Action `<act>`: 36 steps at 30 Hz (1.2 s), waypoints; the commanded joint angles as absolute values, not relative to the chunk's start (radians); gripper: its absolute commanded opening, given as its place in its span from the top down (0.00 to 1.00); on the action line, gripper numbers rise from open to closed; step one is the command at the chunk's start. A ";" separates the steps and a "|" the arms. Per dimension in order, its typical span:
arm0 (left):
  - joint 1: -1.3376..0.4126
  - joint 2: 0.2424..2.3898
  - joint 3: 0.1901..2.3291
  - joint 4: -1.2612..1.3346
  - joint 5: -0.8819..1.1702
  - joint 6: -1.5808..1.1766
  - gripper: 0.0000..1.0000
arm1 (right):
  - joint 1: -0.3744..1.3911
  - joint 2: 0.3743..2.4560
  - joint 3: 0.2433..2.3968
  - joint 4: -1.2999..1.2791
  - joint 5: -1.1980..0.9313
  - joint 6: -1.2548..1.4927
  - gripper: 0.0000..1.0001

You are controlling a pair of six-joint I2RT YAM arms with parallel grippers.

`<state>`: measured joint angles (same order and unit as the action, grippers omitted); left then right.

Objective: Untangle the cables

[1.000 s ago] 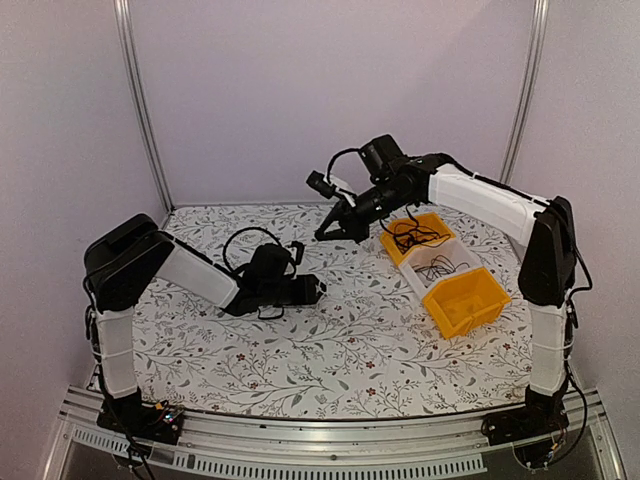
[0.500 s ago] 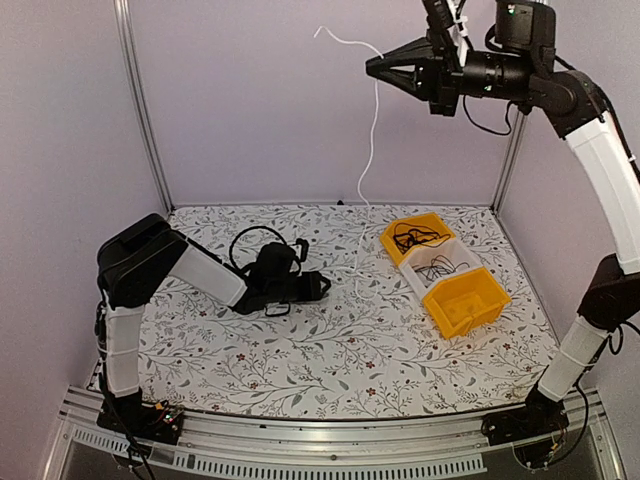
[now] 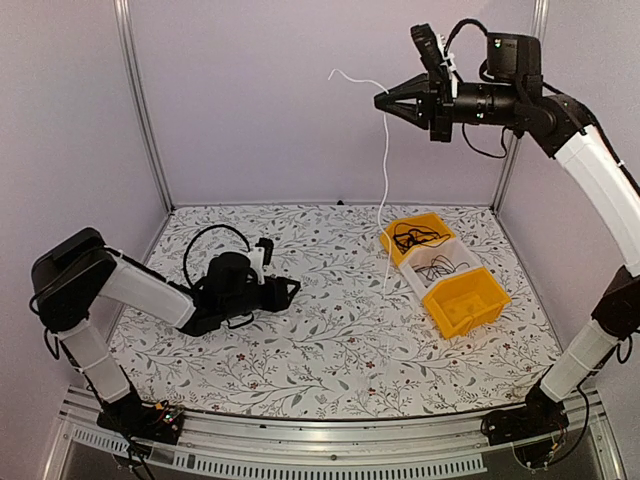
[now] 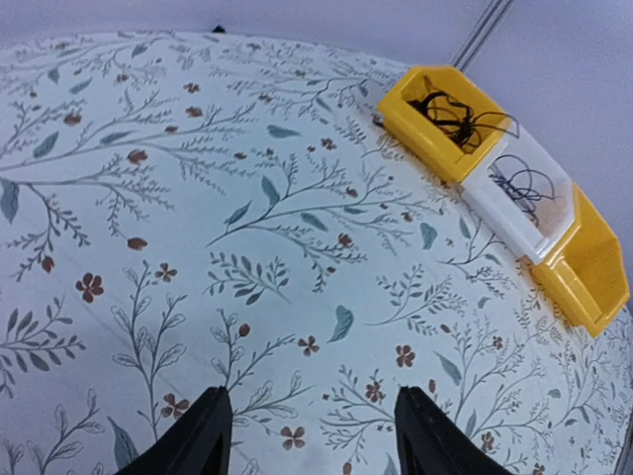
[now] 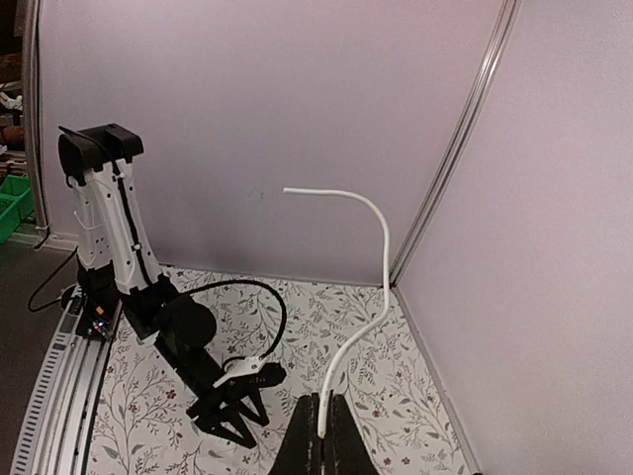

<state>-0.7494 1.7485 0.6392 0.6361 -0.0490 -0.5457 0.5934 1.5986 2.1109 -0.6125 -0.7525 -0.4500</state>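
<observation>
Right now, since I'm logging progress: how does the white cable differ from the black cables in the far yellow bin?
The white cable hangs as one loose strand from the shut right gripper, held high; the black cables lie in the far yellow bin. The white cable is separate; the black cables are bunched in a tangle. Both are thin, flexible cords.

My bench is white, printed all over with grey-green leafy sprigs and small rust-brown flowers. At two o'clock on it a white bin sits between two yellow bins, with black cables in the white one and in the farther yellow one. My right end effector is black and the cable in it white, against pale lilac walls.
</observation>
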 commanded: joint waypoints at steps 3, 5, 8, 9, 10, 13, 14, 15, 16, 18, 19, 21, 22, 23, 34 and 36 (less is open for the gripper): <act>-0.906 1.546 0.590 0.807 -0.132 -0.248 0.38 | 0.591 1.605 1.885 -0.486 -0.788 -0.368 1.00; -0.929 1.534 0.598 0.801 -0.065 -0.215 0.38 | 0.591 1.612 1.860 -0.467 -0.789 -0.357 1.00; -0.969 1.535 0.585 0.859 0.004 -0.173 0.38 | 0.591 1.633 1.857 -0.448 -0.786 -0.337 1.00; -0.979 1.542 0.587 0.880 0.022 -0.161 0.37 | 0.591 1.643 1.863 -0.445 -0.786 -0.333 1.00; -0.991 1.553 0.593 0.891 0.026 -0.155 0.37 | 0.591 1.651 1.872 -0.445 -0.790 -0.327 1.00; -1.007 1.607 0.636 0.907 0.004 -0.147 0.36 | 0.591 1.682 1.904 -0.448 -0.803 -0.313 1.00; -1.010 1.631 0.658 0.900 -0.011 -0.146 0.36 | 0.591 1.693 1.915 -0.450 -0.809 -0.307 1.00; -1.010 1.659 0.682 0.897 -0.027 -0.145 0.36 | 0.592 1.700 1.926 -0.453 -0.815 -0.300 1.00; -1.013 1.685 0.708 0.891 -0.050 -0.146 0.36 | 0.593 1.707 1.935 -0.455 -0.820 -0.297 1.00; -1.014 1.739 0.759 0.879 -0.074 -0.149 0.36 | 0.598 1.717 1.949 -0.457 -0.821 -0.292 1.00; -1.014 1.766 0.789 0.896 -0.079 -0.146 0.36 | 0.601 1.719 1.952 -0.457 -0.821 -0.292 1.00; -1.014 1.823 0.835 0.923 -0.086 -0.142 0.37 | 0.607 1.723 1.958 -0.458 -0.820 -0.293 1.00; -1.013 1.860 0.861 0.938 -0.078 -0.134 0.39 | 0.609 1.724 1.961 -0.459 -0.821 -0.293 1.00; -1.012 1.896 0.891 0.954 -0.062 -0.125 0.40 | 0.613 1.724 1.967 -0.463 -0.821 -0.293 1.00; -0.892 2.195 1.067 0.965 -0.092 -0.396 0.74 | 0.594 1.611 2.182 -0.564 -0.685 -0.456 1.00; -0.854 2.248 1.140 0.863 -0.059 -0.456 0.75 | 0.571 1.588 2.259 -0.581 -0.664 -0.490 1.00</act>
<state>-0.9421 2.1654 1.0382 0.9627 -0.0872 -0.2920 0.6003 1.6958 2.1193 -0.5491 -0.7383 -0.3920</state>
